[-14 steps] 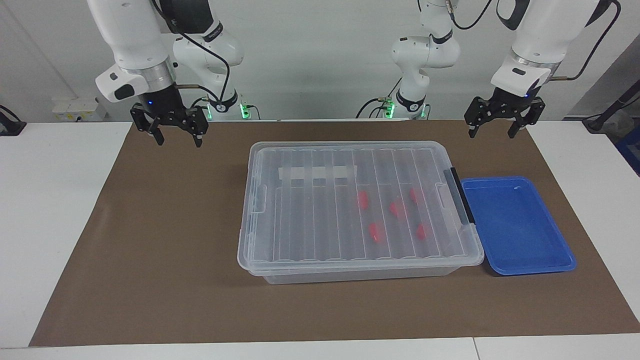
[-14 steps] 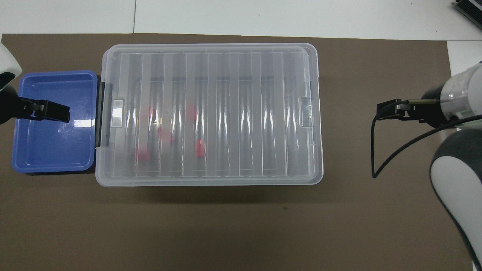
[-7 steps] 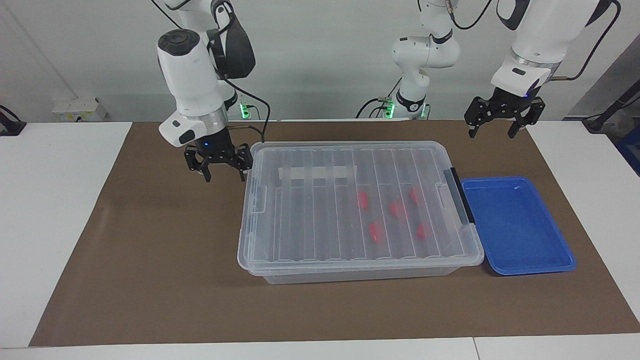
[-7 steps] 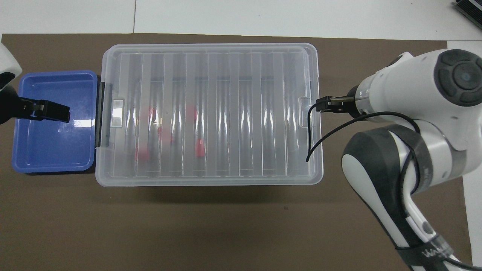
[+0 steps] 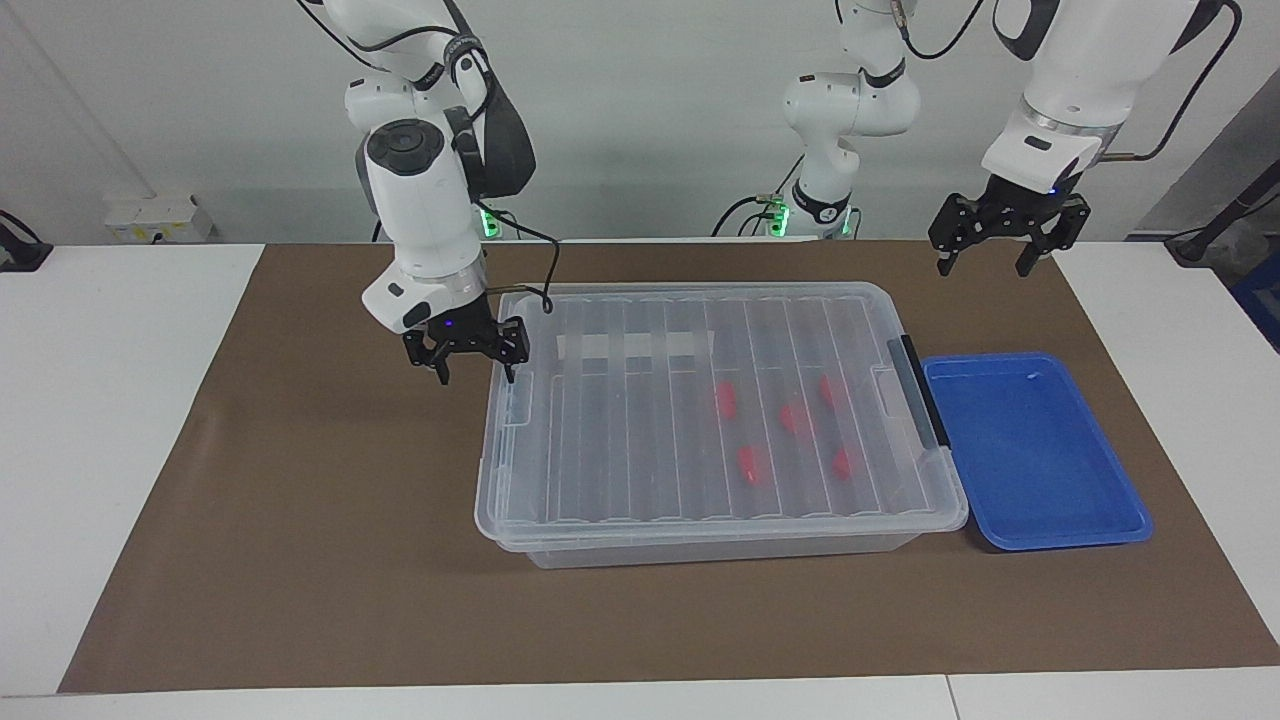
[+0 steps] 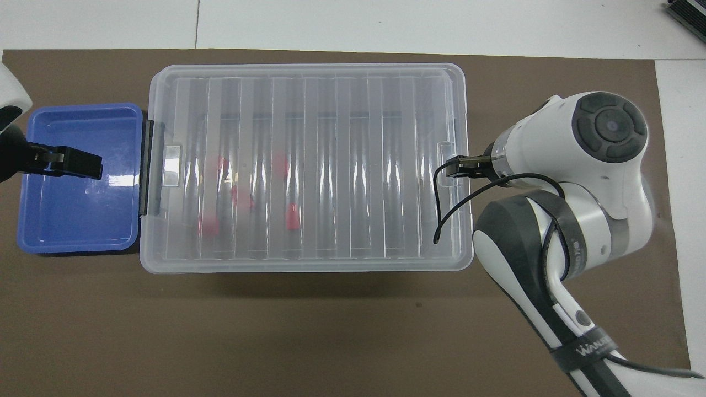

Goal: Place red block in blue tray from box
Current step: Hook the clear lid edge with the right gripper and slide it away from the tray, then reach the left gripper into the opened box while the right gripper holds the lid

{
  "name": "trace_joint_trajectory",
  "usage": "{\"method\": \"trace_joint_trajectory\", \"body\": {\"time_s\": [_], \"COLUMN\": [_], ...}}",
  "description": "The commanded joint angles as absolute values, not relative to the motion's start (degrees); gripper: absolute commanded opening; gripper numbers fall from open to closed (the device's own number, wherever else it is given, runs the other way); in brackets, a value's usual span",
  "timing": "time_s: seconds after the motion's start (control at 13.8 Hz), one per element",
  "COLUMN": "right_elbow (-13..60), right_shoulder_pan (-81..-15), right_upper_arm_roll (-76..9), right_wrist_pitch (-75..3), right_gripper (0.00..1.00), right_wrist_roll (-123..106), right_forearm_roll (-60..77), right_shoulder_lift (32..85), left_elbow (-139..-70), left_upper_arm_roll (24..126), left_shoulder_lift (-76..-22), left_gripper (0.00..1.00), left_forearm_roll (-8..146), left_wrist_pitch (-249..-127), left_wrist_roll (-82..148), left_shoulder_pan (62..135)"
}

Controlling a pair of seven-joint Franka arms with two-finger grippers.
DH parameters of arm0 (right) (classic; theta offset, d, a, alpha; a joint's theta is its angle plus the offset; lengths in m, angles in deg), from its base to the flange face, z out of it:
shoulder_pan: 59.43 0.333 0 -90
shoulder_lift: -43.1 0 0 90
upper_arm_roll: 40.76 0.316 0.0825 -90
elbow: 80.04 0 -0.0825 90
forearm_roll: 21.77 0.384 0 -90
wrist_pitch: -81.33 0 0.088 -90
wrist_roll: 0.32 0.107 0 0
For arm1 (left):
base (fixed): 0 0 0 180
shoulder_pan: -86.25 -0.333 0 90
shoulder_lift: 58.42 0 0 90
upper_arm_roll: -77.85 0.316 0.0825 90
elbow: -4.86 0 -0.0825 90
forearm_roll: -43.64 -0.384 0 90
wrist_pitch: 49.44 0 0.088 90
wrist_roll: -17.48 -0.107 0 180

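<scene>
You have a white bench [image 5: 120, 420] with a brown mat [image 5: 330, 520] covering most of its top. A plain pale wall [image 5: 640, 110] rises where the bench ends. A white socket box [image 5: 150, 220] sits low on that wall, toward the right arm's end of the bench.

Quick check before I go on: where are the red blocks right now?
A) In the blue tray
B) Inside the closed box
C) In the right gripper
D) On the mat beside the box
B: the red blocks show through the ribbed lid of the box, and the blue tray holds none.
</scene>
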State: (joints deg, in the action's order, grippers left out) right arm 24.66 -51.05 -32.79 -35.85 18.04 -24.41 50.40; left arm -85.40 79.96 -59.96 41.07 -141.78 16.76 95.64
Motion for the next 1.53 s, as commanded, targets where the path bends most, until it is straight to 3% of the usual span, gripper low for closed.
{"method": "trace_joint_trajectory", "body": {"time_s": [0.0,0.36,0.8,1.02,1.24,1.45], "right_elbow": [28.32,28.94,29.03,29.55,29.73,29.73], "right_shoulder_pan": [-51.43,-52.57,-58.45,-61.52,-64.52,-66.71], "right_upper_arm_roll": [-32.67,-32.68,-32.68,-32.68,-32.68,-32.68], "right_wrist_pitch": [-36.45,-35.13,-34.25,-34.25,-34.07,-34.07], "right_gripper": [0.93,0.93,0.94,0.94,0.93,0.93], "right_wrist_roll": [18.4,14.11,-0.04,-7.59,-16.56,-22.89], "right_forearm_roll": [-25.29,-26.43,-26.43,-26.43,-26.43,-27.22], "right_shoulder_lift": [47.77,47.32,47.41,47.5,47.5,47.59], "left_elbow": [-86.9,-86.9,-86.64,-87.16,-90.14,-96.01], "left_upper_arm_roll": [79.96,79.96,79.53,79.09,78.73,78.56], "left_shoulder_lift": [-61.32,-61.32,-61.58,-62.02,-61.67,-59.66], "left_gripper": [1.0,1.0,1.0,1.0,1.0,1.0], "left_forearm_roll": [41.62,41.62,41.62,41.62,41.18,41.09], "left_wrist_pitch": [-142.34,-142.43,-141.29,-142.6,-147.51,-154.25], "left_wrist_roll": [17.04,17.04,18.43,34.64,54.86,60.0], "left_shoulder_pan": [95.3,95.3,95.75,96.53,102.06,103.74]}}
